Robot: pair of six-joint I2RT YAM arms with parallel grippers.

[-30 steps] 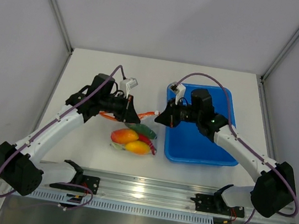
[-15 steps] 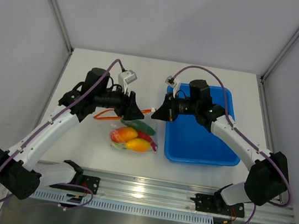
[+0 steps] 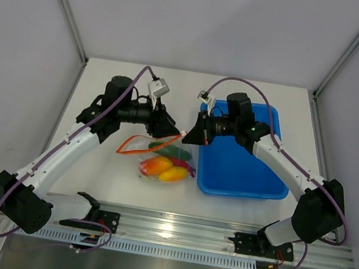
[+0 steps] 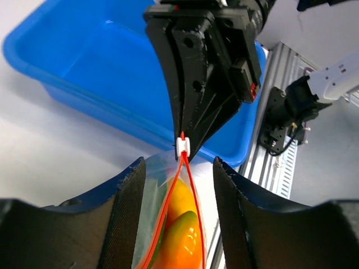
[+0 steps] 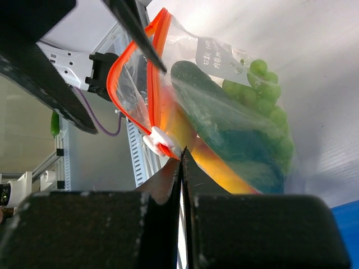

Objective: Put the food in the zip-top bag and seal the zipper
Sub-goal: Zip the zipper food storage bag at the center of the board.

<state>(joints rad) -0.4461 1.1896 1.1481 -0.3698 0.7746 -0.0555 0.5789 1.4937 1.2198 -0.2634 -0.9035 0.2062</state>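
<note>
The clear zip-top bag (image 3: pixel 162 165) lies left of the blue tray, holding two mangoes, one orange-red and one yellow, a dark green cucumber (image 5: pixel 207 106), green grapes (image 5: pixel 269 106) and a red chili (image 3: pixel 185 167). Its red-orange zipper (image 4: pixel 191 185) is raised at the right corner, its two strands apart below the white slider (image 4: pixel 183 145). My right gripper (image 5: pixel 181 157) is shut on the bag's corner just beside the slider (image 5: pixel 160 140). My left gripper (image 4: pixel 179 162) is open, its fingers (image 4: pixel 132 213) straddling the zipper without touching it, tip to tip with the right gripper (image 3: pixel 189 136).
The blue rectangular tray (image 3: pixel 253 178) stands right of the bag, under the right arm, and shows behind the right gripper in the left wrist view (image 4: pixel 84 50). The aluminium rail (image 3: pixel 166 230) runs along the table's near edge. White walls enclose the table.
My left gripper has moved right and closer to the right gripper, now straddling the zipper. The bag's right corner is lifted and the bag has shifted slightly right.
</note>
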